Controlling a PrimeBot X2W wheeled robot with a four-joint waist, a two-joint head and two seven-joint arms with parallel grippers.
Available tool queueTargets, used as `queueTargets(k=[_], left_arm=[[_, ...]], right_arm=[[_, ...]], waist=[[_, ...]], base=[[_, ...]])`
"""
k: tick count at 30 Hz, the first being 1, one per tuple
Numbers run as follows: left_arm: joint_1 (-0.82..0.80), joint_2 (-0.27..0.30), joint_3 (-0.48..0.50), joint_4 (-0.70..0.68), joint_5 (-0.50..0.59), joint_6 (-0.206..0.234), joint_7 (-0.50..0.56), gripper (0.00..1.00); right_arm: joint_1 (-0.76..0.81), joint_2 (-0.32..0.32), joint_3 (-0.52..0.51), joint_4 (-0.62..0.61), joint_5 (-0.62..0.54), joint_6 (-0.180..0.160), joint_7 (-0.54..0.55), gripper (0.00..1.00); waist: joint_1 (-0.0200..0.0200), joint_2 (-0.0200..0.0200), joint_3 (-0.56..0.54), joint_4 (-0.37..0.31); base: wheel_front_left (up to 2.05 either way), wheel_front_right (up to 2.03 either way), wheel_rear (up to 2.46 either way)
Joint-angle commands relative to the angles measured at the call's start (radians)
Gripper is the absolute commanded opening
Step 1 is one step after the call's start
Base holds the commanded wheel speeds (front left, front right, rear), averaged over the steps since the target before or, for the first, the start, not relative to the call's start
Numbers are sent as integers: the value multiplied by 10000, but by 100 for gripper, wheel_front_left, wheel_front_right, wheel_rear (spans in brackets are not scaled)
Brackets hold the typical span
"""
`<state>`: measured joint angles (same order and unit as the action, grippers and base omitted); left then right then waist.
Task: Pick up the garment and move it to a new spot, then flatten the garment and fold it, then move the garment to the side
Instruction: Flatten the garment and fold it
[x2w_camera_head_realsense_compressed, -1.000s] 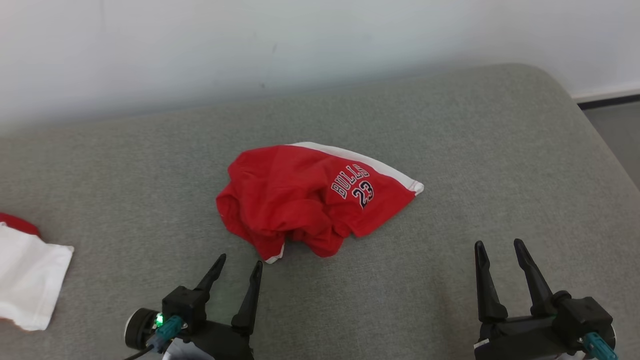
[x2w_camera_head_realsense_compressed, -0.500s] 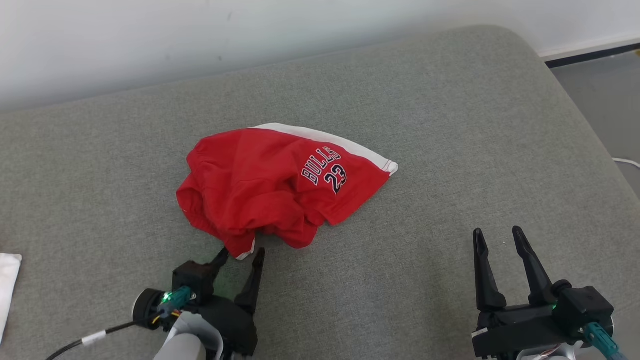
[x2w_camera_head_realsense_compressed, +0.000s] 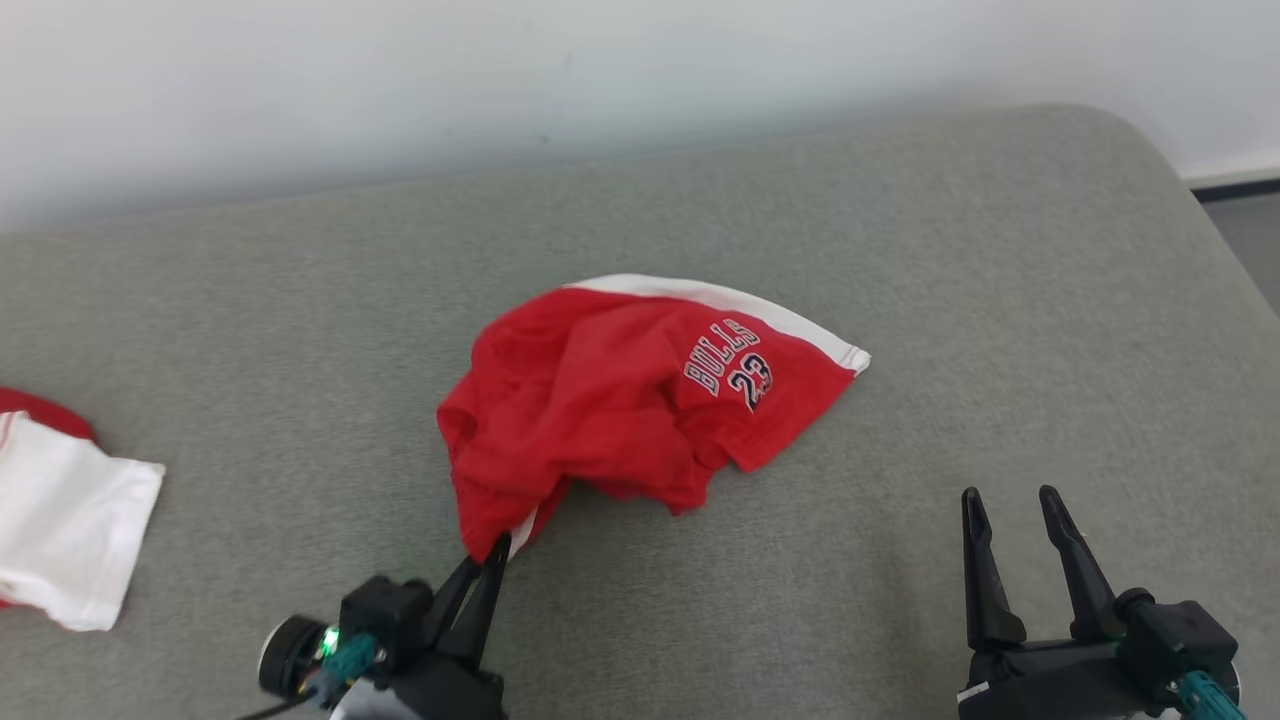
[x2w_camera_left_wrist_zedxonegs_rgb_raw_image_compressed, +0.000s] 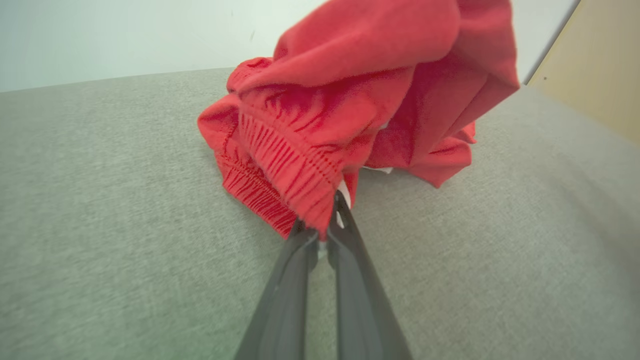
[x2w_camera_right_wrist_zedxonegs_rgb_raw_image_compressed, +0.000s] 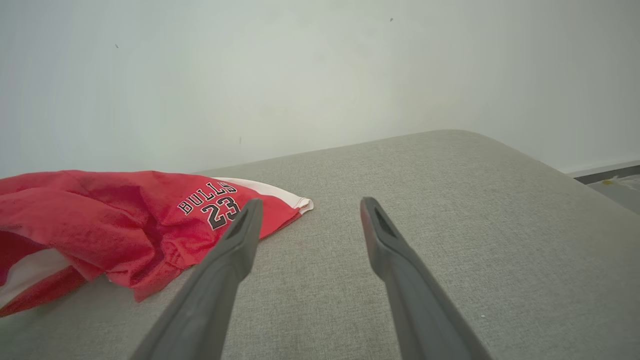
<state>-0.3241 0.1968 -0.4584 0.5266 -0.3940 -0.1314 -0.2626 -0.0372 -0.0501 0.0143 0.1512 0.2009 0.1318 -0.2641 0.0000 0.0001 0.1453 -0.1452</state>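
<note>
The garment (x2w_camera_head_realsense_compressed: 620, 400) is a pair of red shorts with white trim and "BULLS 23" print, crumpled in the middle of the grey cushion. My left gripper (x2w_camera_head_realsense_compressed: 488, 556) is shut on the garment's near lower corner, at the gathered waistband (x2w_camera_left_wrist_zedxonegs_rgb_raw_image_compressed: 295, 170); its fingertips (x2w_camera_left_wrist_zedxonegs_rgb_raw_image_compressed: 340, 202) pinch the red cloth there. The corner is drawn out toward me. My right gripper (x2w_camera_head_realsense_compressed: 1008, 500) stands open at the lower right, apart from the cloth. In the right wrist view the garment (x2w_camera_right_wrist_zedxonegs_rgb_raw_image_compressed: 115, 215) lies left of the open right gripper (x2w_camera_right_wrist_zedxonegs_rgb_raw_image_compressed: 307, 205).
A white and red cloth (x2w_camera_head_realsense_compressed: 60, 520) lies at the left edge of the grey cushion (x2w_camera_head_realsense_compressed: 1000, 300). A pale wall (x2w_camera_head_realsense_compressed: 500, 80) runs along the cushion's far side. The cushion's rounded corner and the floor (x2w_camera_head_realsense_compressed: 1250, 230) are at the far right.
My left gripper lowered a little at the garment's near corner and shut on it, and the corner is now pulled toward me. The head camera shifted. The right gripper stayed open.
</note>
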Motion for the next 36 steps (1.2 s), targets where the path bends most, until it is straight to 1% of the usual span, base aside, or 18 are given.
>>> queueTargets(k=[1, 6, 10, 12, 13, 14, 15, 20, 24, 27, 30, 33, 36], left_arm=[[260, 112, -27, -132, 132, 22, -33, 0], [1228, 658, -3, -892, 11, 165, 106, 0], [1929, 847, -1, -1275, -135, 265, 344, 0], [2173, 772, -20, -1336, -248, 343, 373, 0], [2254, 749, -39, -1350, -236, 374, 365, 29], [2313, 736, -55, -1377, -192, 442, 330, 75], [2377, 672, -20, -1435, -240, 489, 273, 100], [2790, 520, 322, -2133, -378, 679, 39, 100], [3200, 682, 675, -2929, -253, 747, -30, 100], [3399, 696, 1319, -3763, -98, 975, -40, 100], [3624, 575, 2067, -4513, 178, 1254, -27, 100], [3802, 432, 2825, -4991, 374, 1509, -29, 100], [3938, 376, 3240, -5195, 581, 1644, -30, 100]], right_arm=[[122, -3, -14, 2, 67, -22, -4, 100], [263, -3, -60, 18, 70, -22, -5, 100], [329, -1, -104, 51, 26, -22, -5, 100], [362, -3, -115, 79, -2, -22, -5, 100], [385, -3, -123, 90, -15, -22, -5, 100], [403, -3, -139, 103, -31, -22, -3, 100], [423, -3, -148, 104, -48, -22, -5, 100], [582, -1, -241, 124, -57, -22, -5, 100], [701, -1, -300, 116, -32, -22, -5, 100], [752, -3, -312, 95, -28, -22, -3, 100], [732, -3, -291, 85, -48, -22, -5, 100], [681, -3, -254, 80, -90, -22, -5, 100], [673, -3, -255, 84, -100, -22, -5, 100]], waist=[[0, -1, -523, 618], [0, -1, -737, 1045], [0, -1, -810, 1181], [0, -1, -865, 1207], [0, -1, -904, 1214], [0, -1, -952, 1222], [0, -1, -995, 1230], [0, -1, -1232, 1312], [0, -1, -1381, 1429], [0, -1, -1451, 1510], [0, -1, -1488, 1534], [0, -1, -1504, 1489], [0, -1, -1507, 1427]], base=[[0, 0, 0], [0, 0, 0], [0, 0, 0], [0, 0, 0], [0, 0, 0], [0, 0, 0], [0, 0, 0], [0, 0, 0], [0, 0, 0], [0, 0, 0], [0, 0, 0], [0, 0, 0], [0, 0, 0]])
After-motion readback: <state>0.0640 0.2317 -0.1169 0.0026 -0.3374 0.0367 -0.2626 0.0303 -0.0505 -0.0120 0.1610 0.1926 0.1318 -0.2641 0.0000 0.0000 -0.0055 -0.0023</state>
